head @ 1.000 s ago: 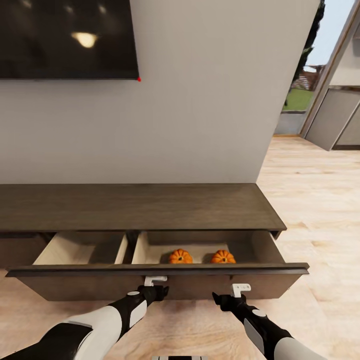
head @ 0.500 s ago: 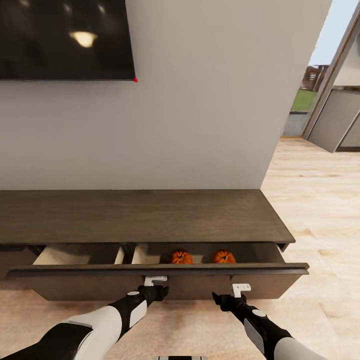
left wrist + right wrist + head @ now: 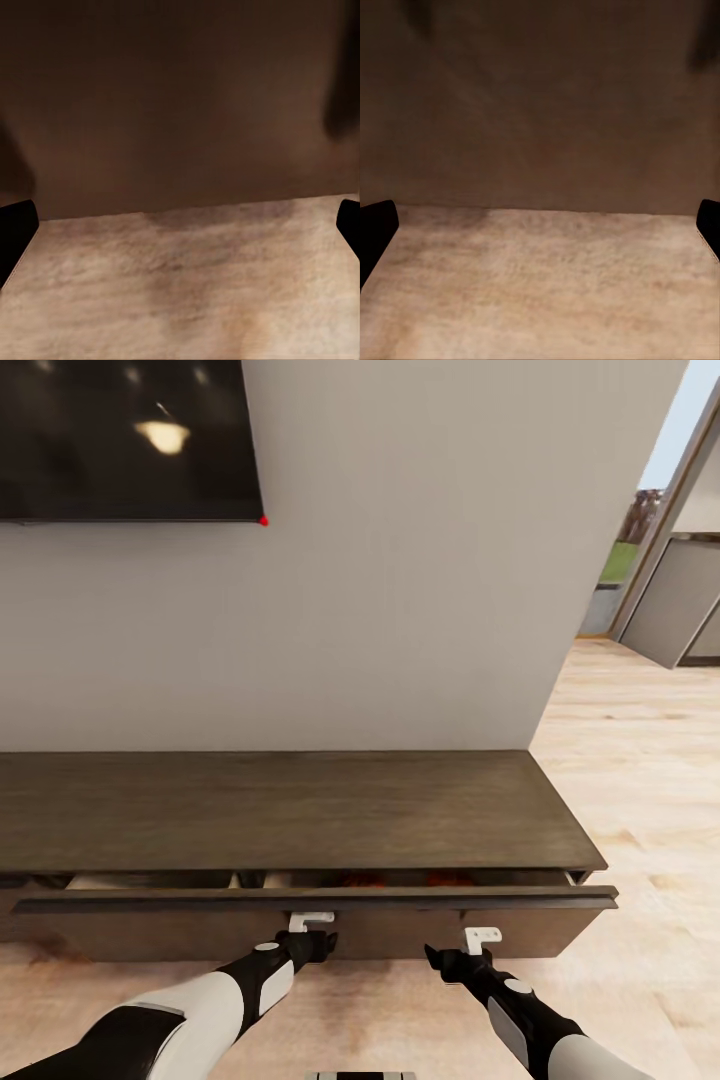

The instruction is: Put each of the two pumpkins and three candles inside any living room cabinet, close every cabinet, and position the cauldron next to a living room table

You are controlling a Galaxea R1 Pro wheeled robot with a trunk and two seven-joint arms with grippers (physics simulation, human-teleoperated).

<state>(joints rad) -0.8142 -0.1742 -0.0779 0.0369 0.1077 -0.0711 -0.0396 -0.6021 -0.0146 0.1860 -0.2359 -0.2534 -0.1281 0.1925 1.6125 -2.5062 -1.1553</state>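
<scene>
Drawer point(image 3: 310, 925) of the cabinet point(image 3: 290, 810) stands nearly shut, with the pumpkins point(image 3: 360, 880) barely glimpsed through the remaining slit. Left gripper point(image 3: 310, 932) and right gripper point(image 3: 480, 942) press its front, fingers spread wide in the wrist views. An uneven push could skew and jam the drawer, leaving a gap; candles may remain outside.

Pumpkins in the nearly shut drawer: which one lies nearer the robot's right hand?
The right pumpkin, an orange sliver just above the right hand; the left pumpkin shows nearer the middle of the drawer.
</scene>
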